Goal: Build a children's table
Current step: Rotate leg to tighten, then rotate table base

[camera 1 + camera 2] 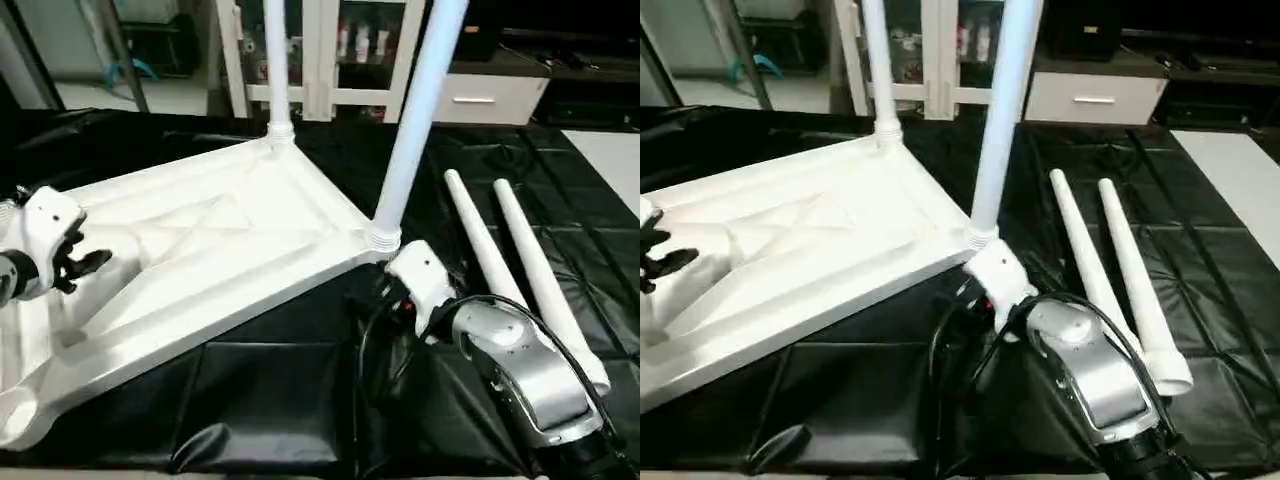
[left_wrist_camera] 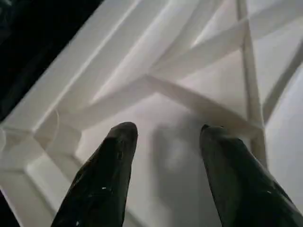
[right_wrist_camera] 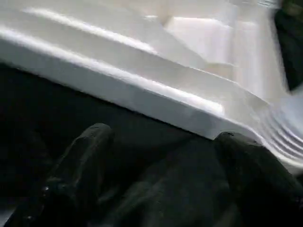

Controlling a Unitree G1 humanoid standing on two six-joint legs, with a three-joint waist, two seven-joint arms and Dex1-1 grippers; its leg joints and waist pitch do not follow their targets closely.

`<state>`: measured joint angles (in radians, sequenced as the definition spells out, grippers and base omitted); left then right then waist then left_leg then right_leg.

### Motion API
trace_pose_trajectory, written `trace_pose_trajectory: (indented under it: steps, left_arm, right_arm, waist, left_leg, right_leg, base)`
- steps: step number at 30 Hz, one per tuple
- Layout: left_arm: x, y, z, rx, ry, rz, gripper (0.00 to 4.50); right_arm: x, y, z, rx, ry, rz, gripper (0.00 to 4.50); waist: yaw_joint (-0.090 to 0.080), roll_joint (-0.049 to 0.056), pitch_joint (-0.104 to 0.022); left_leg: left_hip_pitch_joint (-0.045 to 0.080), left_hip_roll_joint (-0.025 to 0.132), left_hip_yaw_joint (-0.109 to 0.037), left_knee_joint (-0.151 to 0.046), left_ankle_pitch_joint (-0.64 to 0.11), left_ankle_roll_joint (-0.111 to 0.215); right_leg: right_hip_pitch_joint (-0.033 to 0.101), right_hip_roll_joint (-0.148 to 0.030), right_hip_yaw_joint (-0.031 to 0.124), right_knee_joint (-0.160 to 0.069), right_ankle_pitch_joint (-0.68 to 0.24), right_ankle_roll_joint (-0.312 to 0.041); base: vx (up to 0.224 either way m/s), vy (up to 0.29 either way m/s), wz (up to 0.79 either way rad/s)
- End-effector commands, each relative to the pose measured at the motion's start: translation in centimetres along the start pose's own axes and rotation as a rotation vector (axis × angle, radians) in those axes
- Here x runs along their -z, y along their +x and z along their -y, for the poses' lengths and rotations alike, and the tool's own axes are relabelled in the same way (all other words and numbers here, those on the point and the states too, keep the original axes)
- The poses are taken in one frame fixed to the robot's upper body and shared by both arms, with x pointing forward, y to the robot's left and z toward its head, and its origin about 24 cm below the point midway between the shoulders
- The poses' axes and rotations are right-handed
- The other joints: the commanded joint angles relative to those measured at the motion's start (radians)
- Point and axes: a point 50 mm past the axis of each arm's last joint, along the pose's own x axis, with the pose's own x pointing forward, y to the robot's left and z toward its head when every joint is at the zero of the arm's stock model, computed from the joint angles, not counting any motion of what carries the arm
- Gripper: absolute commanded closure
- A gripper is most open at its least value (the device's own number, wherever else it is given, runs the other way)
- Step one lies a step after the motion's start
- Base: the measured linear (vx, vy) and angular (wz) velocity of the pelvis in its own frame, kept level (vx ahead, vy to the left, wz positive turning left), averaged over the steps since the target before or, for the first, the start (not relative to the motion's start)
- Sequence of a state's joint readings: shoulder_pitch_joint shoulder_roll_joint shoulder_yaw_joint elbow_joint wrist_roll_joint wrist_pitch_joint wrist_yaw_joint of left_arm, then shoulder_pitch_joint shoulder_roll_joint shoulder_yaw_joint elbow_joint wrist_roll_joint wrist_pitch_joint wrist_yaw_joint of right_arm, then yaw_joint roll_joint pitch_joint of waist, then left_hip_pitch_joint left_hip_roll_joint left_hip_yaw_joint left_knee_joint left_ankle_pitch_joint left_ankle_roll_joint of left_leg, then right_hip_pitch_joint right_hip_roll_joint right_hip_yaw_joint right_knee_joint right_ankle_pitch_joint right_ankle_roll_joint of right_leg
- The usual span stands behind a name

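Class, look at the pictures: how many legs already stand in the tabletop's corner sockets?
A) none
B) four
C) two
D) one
C: two legs stand upright in sockets of the tabletop, while two more lie loose on the black mat beside it.

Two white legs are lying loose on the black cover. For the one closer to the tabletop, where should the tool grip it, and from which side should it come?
Probably at mid-length of the nearer loose leg, coming from above with the fingers across the tube. It lies flat on the black cover, beside the other loose leg, so the top is its free side. The right tool, open, is closest.
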<state>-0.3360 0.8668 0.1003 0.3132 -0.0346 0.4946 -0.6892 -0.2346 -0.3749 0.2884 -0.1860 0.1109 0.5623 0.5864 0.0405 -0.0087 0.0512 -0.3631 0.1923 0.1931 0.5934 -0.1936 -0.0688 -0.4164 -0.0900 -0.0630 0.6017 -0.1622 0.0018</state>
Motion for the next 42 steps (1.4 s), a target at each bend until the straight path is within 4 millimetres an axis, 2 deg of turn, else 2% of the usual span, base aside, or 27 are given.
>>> trace_pose_trajectory:
  steps: [1, 5, 9, 12, 16, 18, 19, 21, 22, 24, 25, 27, 29, 32, 33, 34, 35, 37, 38, 39, 41, 42]
  left_arm:
    - [0.3, 0.1, -0.1, -0.024, 0.030, -0.035, 2.02]
    - [1.0, 0.2, -0.5, -0.058, 0.092, -0.082, 2.02]
    - [2.0, 0.4, 0.1, -0.023, 0.146, -0.141, 2.02]
    - [2.2, 1.2, 1.3, 0.033, 0.172, -0.152, 2.02]
    - [1.2, 2.8, 3.1, 0.102, 0.184, -0.113, 2.02]
    - [0.5, 3.7, 4.3, 0.142, 0.183, -0.086, 2.02]
    - [0.0, 4.2, 4.9, 0.161, 0.168, -0.064, 2.02]
    - [-0.6, 4.7, 5.5, 0.180, 0.154, -0.036, 2.02]
    - [-1.5, 5.5, 6.5, 0.205, 0.134, 0.001, 2.02]
    - [-2.5, 6.5, 7.7, 0.232, 0.122, 0.037, 2.02]
    - [-3.1, 7.2, 8.5, 0.246, 0.119, 0.054, 2.02]
    - [-3.9, 8.1, 9.6, 0.263, 0.115, 0.074, 2.02]
    - [-4.7, 8.9, 10.5, 0.270, 0.105, 0.085, 2.02]
    - [-5.0, 9.2, 10.8, 0.271, 0.100, 0.089, 2.02]
    - [-6.2, 10.0, 11.6, 0.259, 0.095, 0.110, 2.02]
    - [-6.2, 10.0, 11.6, 0.259, 0.095, 0.110, 2.02]
    - [-7.0, 10.4, 11.9, 0.243, 0.081, 0.126, 2.02]
    - [-8.3, 11.0, 12.3, 0.206, 0.065, 0.158, 2.02]
    - [-8.3, 11.0, 12.3, 0.206, 0.065, 0.158, 2.02]
    - [-8.8, 11.2, 12.4, 0.186, 0.052, 0.179, 2.02]
    - [-10.4, 11.3, 12.6, 0.157, 0.024, 0.275, 2.02]
    - [-11.1, 11.1, 12.8, 0.167, 0.003, 0.329, 2.02]
  right_arm:
    - [-0.7, -0.3, -0.1, -0.019, -0.043, 0.018, 0.62]
    - [-0.9, -0.4, 0.1, -0.014, -0.053, 0.022, 0.62]
    - [-1.0, -0.5, 0.1, -0.018, -0.080, 0.022, 0.62]
    - [-1.1, -0.5, 0.2, -0.019, -0.091, 0.024, 0.62]
    - [-1.3, -0.4, 0.3, -0.015, -0.098, 0.032, 0.62]
    - [-1.3, -0.3, 0.4, -0.012, -0.103, 0.035, 0.62]
    - [-1.4, -0.3, 0.4, -0.008, -0.105, 0.037, 0.62]
    - [-1.4, -0.3, 0.4, -0.004, -0.106, 0.039, 0.62]
    - [-1.5, -0.3, 0.5, 0.001, -0.106, 0.042, 0.62]
    - [-1.5, -0.3, 0.6, 0.009, -0.107, 0.043, 0.62]
    - [-1.5, -0.3, 0.6, 0.014, -0.108, 0.044, 0.62]
    - [-1.5, -0.3, 0.7, 0.020, -0.109, 0.046, 0.62]
    - [-1.6, -0.3, 0.7, 0.024, -0.110, 0.047, 0.62]
    - [-1.6, -0.3, 0.7, 0.026, -0.110, 0.048, 0.62]
    - [-1.6, -0.3, 0.8, 0.030, -0.113, 0.048, 0.62]
    - [-1.6, -0.3, 0.8, 0.030, -0.113, 0.048, 0.62]
    - [-1.7, -0.3, 0.8, 0.032, -0.113, 0.049, 0.62]
    - [-1.7, -0.2, 0.8, 0.033, -0.113, 0.050, 0.62]
    - [-1.7, -0.2, 0.8, 0.033, -0.113, 0.050, 0.62]
    - [-1.8, -0.2, 0.7, 0.033, -0.112, 0.051, 0.62]
    - [-1.9, -0.1, 0.6, 0.031, -0.113, 0.054, 0.62]
    - [-1.9, 0.0, 0.6, 0.031, -0.112, 0.056, 0.62]
  waist:
    - [-0.001, 0.014, -0.058]
    - [-0.003, 0.012, -0.060]
    - [-0.005, 0.011, -0.062]
    - [-0.004, 0.009, -0.062]
    - [-0.001, 0.008, -0.060]
    - [0.002, 0.011, -0.060]
    - [0.003, 0.009, -0.060]
    - [0.007, 0.010, -0.060]
    - [0.010, 0.008, -0.062]
    - [0.015, 0.008, -0.063]
    - [0.016, 0.011, -0.063]
    - [0.018, 0.010, -0.065]
    - [0.018, 0.008, -0.064]
    - [0.013, 0.003, -0.068]
    - [0.008, 0.003, -0.068]
    - [0.008, 0.001, -0.070]
    - [0.008, 0.001, -0.069]
    - [0.012, 0.000, -0.070]
    - [0.015, -0.001, -0.071]
    - [0.014, -0.002, -0.070]
    - [0.014, -0.003, -0.072]
    - [0.015, 0.003, -0.071]
  left_leg:
    - [0.019, 0.032, -0.017, -0.079, -0.259, -0.026]
    - [0.019, 0.030, -0.019, -0.080, -0.279, -0.029]
    - [0.020, 0.032, -0.020, -0.080, -0.277, -0.031]
    - [0.021, 0.032, -0.019, -0.080, -0.285, -0.030]
    - [0.022, 0.032, -0.020, -0.082, -0.316, -0.039]
    - [0.028, 0.032, -0.021, -0.081, -0.329, -0.044]
    - [0.028, 0.032, -0.022, -0.081, -0.335, -0.047]
    - [0.029, 0.032, -0.021, -0.080, -0.333, -0.048]
    - [0.027, 0.032, -0.021, -0.080, -0.327, -0.047]
    - [0.030, 0.031, -0.020, -0.078, -0.322, -0.046]
    - [0.028, 0.030, -0.020, -0.078, -0.320, -0.046]
    - [0.031, 0.030, -0.019, -0.076, -0.325, -0.046]
    - [0.025, 0.030, -0.023, -0.078, -0.330, -0.043]
    - [0.017, 0.030, -0.025, -0.076, -0.293, -0.035]
    - [0.015, 0.026, -0.022, -0.074, -0.284, -0.028]
    - [0.017, 0.025, -0.022, -0.072, -0.276, -0.026]
    - [0.016, 0.026, -0.021, -0.071, -0.262, -0.016]
    - [0.018, 0.028, -0.022, -0.070, -0.262, -0.011]
    - [0.018, 0.028, -0.022, -0.070, -0.254, -0.008]
    - [0.013, 0.030, -0.023, -0.071, -0.246, -0.005]
    - [0.016, 0.029, -0.022, -0.068, -0.241, 0.001]
    - [0.014, 0.027, -0.023, -0.068, -0.242, 0.002]
  right_leg:
    - [0.042, -0.040, 0.047, -0.061, -0.242, -0.174]
    - [0.040, -0.039, 0.047, -0.063, -0.255, -0.166]
    - [0.041, -0.039, 0.047, -0.061, -0.232, -0.172]
    - [0.039, -0.040, 0.047, -0.063, -0.235, -0.177]
    - [0.039, -0.040, 0.047, -0.067, -0.268, -0.172]
    - [0.037, -0.042, 0.047, -0.069, -0.285, -0.168]
    - [0.039, -0.043, 0.047, -0.070, -0.294, -0.166]
    - [0.038, -0.043, 0.048, -0.072, -0.291, -0.168]
    - [0.040, -0.044, 0.048, -0.070, -0.283, -0.169]
    - [0.038, -0.043, 0.047, -0.072, -0.271, -0.172]
    - [0.040, -0.042, 0.047, -0.072, -0.262, -0.174]
    - [0.040, -0.043, 0.047, -0.072, -0.264, -0.173]
    - [0.046, -0.045, 0.046, -0.075, -0.286, -0.163]
    - [0.054, -0.047, 0.045, -0.071, -0.256, -0.160]
    - [0.053, -0.043, 0.044, -0.073, -0.250, -0.160]
    - [0.054, -0.043, 0.044, -0.071, -0.240, -0.161]
    - [0.053, -0.043, 0.045, -0.072, -0.225, -0.170]
    - [0.054, -0.045, 0.044, -0.072, -0.224, -0.177]
    - [0.056, -0.046, 0.044, -0.071, -0.218, -0.178]
    - [0.058, -0.046, 0.043, -0.070, -0.208, -0.182]
    - [0.058, -0.045, 0.043, -0.070, -0.187, -0.189]
    - [0.058, -0.046, 0.042, -0.071, -0.191, -0.192]
  base:
    - [0.000, 0.000, 0.00]
    - [0.000, 0.000, 0.00]
    - [0.000, 0.000, 0.00]
    - [0.000, 0.000, 0.00]
    - [0.000, 0.000, 0.00]
    - [0.000, 0.000, 0.00]
    - [0.000, 0.000, 0.00]
    - [0.000, 0.000, 0.00]
    - [0.000, 0.000, 0.00]
    - [0.000, 0.000, 0.00]
    - [0.000, 0.000, 0.00]
    - [0.000, 0.000, 0.00]
    - [0.000, 0.000, 0.00]
    - [0.000, 0.000, 0.00]
    - [0.000, 0.000, 0.00]
    - [0.000, 0.000, 0.00]
    - [0.000, 0.000, 0.00]
    - [0.000, 0.000, 0.00]
    - [0.000, 0.000, 0.00]
    - [0.000, 0.000, 0.00]
    - [0.000, 0.000, 0.00]
    - [0.000, 0.000, 0.00]
